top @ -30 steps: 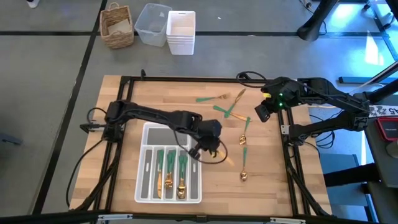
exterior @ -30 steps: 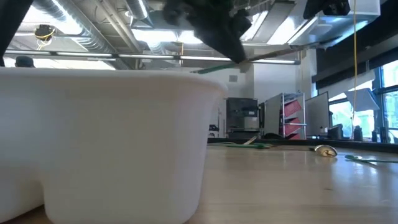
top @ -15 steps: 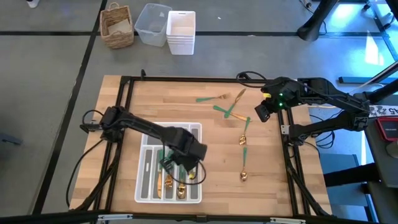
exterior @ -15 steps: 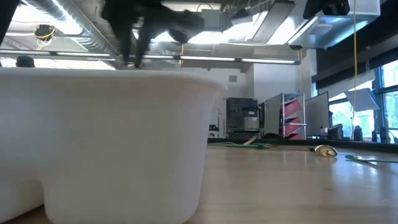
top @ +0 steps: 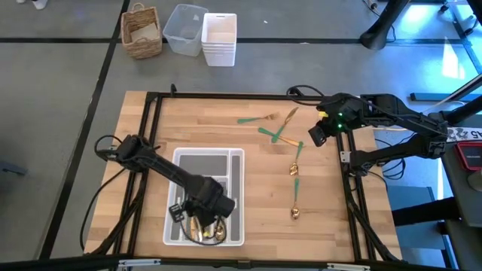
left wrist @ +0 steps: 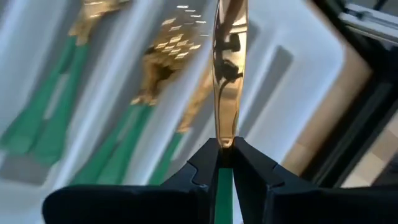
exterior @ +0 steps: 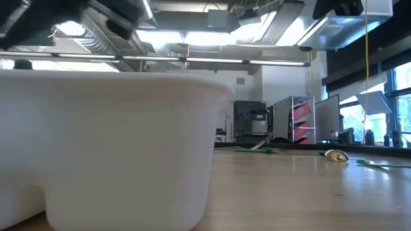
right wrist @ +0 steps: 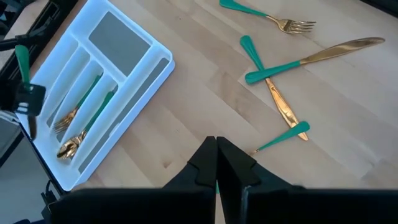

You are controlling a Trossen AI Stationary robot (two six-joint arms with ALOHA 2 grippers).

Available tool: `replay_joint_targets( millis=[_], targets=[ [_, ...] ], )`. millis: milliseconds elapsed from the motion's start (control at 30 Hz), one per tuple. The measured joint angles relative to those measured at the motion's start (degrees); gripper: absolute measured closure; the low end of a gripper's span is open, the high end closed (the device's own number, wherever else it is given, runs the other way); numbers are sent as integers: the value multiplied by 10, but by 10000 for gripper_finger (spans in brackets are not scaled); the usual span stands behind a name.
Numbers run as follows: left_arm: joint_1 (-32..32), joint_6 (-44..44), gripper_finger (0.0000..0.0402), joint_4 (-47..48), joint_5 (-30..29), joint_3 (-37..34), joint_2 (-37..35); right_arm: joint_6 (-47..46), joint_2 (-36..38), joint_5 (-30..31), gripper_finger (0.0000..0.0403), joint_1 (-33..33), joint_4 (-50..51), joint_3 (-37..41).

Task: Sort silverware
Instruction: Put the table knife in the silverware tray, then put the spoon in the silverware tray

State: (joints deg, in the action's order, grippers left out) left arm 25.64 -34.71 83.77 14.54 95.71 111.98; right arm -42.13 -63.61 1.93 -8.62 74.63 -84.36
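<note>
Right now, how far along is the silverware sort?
Partly done. Several green-handled pieces already lie in the organizer tray. In hand: the left gripper holds a gold knife over the tray, fingers clamped on its handle. Left: five pieces on the table, including a fork. The right gripper waits, shut.

A wooden table [top: 256, 203] carries a white tray [top: 236, 162] at lower left of the high view, with loose silverware [top: 297, 181] scattered at centre right.
</note>
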Motion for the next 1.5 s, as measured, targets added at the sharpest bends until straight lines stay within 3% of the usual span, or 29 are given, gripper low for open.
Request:
replay_joint_targets(
  millis=[200,367,633,867,1100,1267,1500],
  targets=[
    [24,-40,374,-4,14,-39,-11,-2,0,0,397,0,-1,0],
    [25,-79,365,-66,9,-87,-9,-27,0,0,397,0,-11,0],
    [19,-137,371,-131,-77,-157,-9,-49,-12,-3,397,2,-14,0],
    [13,-135,371,-160,-93,-210,-9,-50,-50,-6,397,48,-13,0],
    [18,-87,371,-164,-169,-215,-8,-100,-99,-6,397,103,-26,0],
    [18,-18,371,-168,-171,-215,-9,-179,-151,-1,397,151,-41,0],
    [24,-11,371,-142,-162,-205,-34,-205,-236,-2,397,212,-38,0]
  ],
)
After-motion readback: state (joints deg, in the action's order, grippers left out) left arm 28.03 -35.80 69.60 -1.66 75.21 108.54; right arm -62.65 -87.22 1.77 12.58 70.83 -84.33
